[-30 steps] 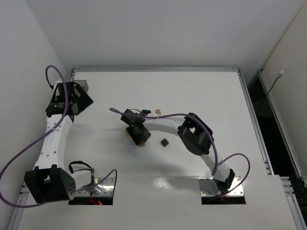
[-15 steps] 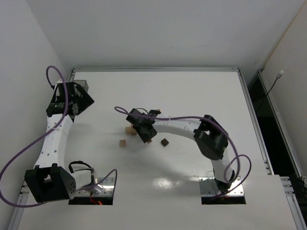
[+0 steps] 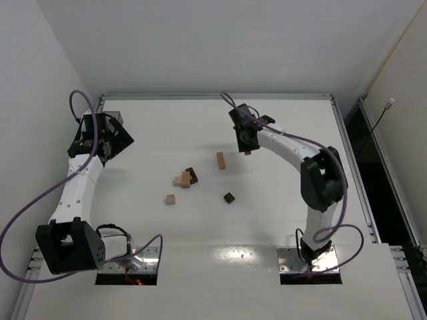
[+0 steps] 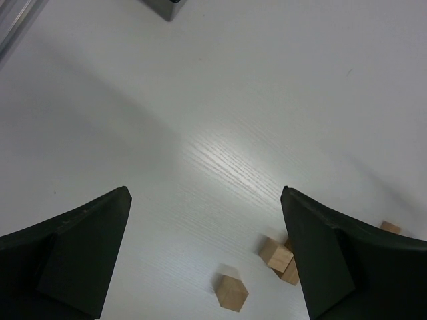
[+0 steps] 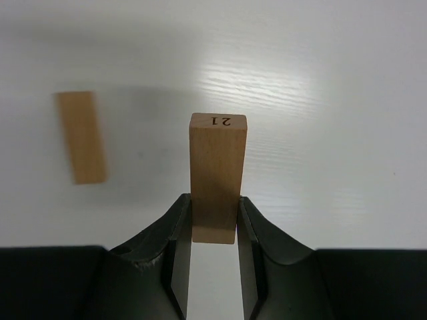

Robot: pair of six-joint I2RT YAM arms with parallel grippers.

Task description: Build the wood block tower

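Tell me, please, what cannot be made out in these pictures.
- Left wrist: grey bin cut off by the top edge.
- Left wrist: a finger of the left gripper hides part of the block cluster.
- Right wrist: the loose bar is blurred.
- Top view: the right gripper covers most of its held block.

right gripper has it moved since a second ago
Yes. The right gripper, shut on a tan bar, has gone from just left of the dark cube to beyond it and slightly right, nearer the far edge of the table.
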